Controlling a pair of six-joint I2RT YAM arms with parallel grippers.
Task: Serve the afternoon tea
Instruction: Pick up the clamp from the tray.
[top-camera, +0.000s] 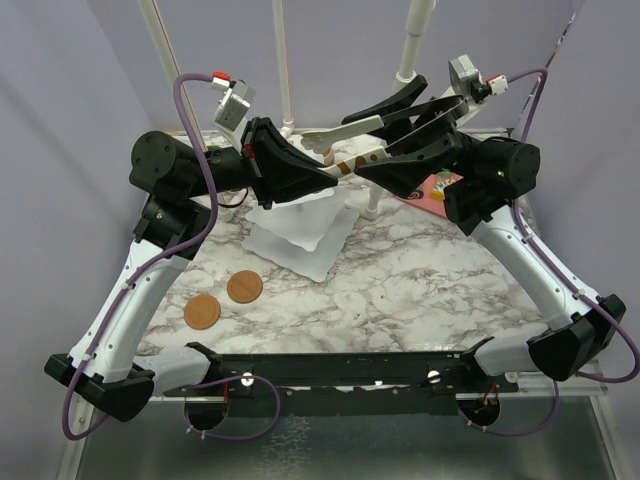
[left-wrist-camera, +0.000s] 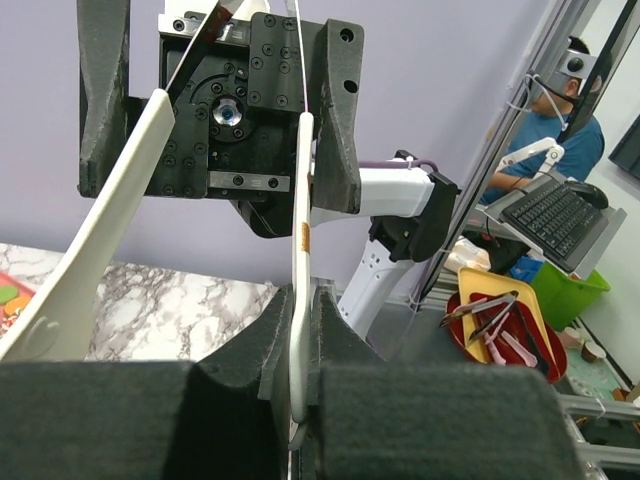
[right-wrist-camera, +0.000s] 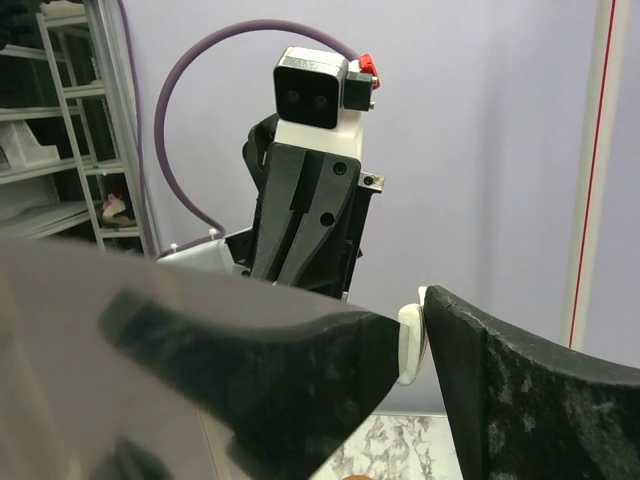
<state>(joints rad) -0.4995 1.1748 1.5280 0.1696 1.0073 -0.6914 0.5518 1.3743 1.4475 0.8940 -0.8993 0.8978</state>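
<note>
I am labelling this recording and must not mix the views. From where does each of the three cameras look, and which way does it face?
Top external: above and behind the bases, looking down on the grey-veined marble table; left arm and right arm meet over the white wavy-plate stand.
Left wrist: faces the right gripper; own fingers below clamp pale flat tongs.
Right wrist: faces the left wrist's white camera; own fingers below.
Shared: wrist views look at each other.

No text, label, brand, number or sign can be read in any of the three views.
</note>
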